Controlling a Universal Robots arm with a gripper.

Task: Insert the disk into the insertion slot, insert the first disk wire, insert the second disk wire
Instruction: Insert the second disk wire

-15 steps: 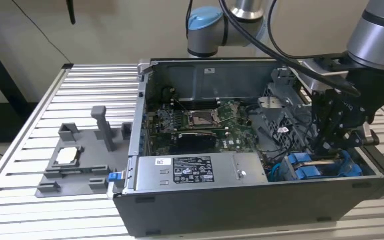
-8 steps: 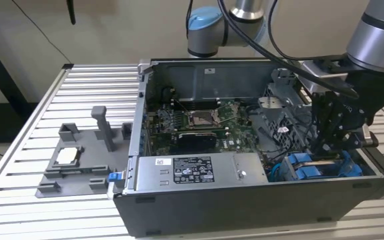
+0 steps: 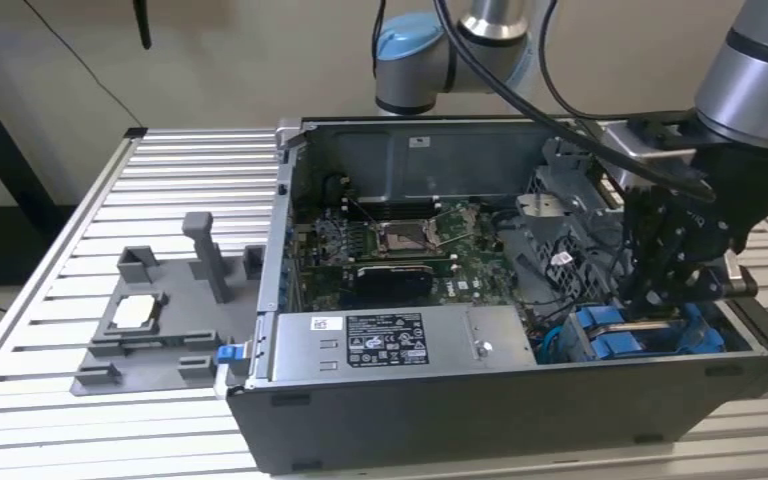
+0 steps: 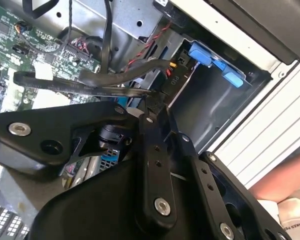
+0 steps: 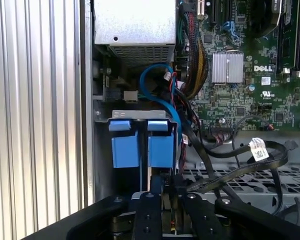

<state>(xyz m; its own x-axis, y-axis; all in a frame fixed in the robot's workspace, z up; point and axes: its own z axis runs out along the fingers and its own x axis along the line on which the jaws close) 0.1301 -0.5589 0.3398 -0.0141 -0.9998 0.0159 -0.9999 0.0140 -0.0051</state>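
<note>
The gripper (image 3: 660,300) hangs low inside the open computer case (image 3: 518,420), at the drive bay corner toward the exterior view's right; its black fingers (image 4: 155,107) in the second wrist view are close to a black cable end (image 4: 140,91) next to the bay, and the jaws stand narrow, slightly open. The case lies on its side on a slatted metal table (image 3: 171,180), with the arm (image 3: 758,70) descending from above. Inside the case, the green motherboard (image 3: 398,245) occupies the middle and a silver power supply box (image 3: 398,340) with a label sits along the near wall. On the table toward the exterior view's left rests a grey fixture tray (image 3: 157,330) with upright posts. The disk (image 5: 161,147) in its blue carrier stands seated in the insertion slot (image 5: 140,116), just beside a second blue carrier (image 5: 125,147) in the same bay; in the exterior view the blue carriers (image 3: 611,335) show directly beneath the gripper. A blue cable (image 5: 157,87) loops from above the bay down along the disk's side, and a bundle of black wires (image 5: 230,170) with a white tag (image 5: 258,148) crosses the perforated metal floor nearby.
</note>
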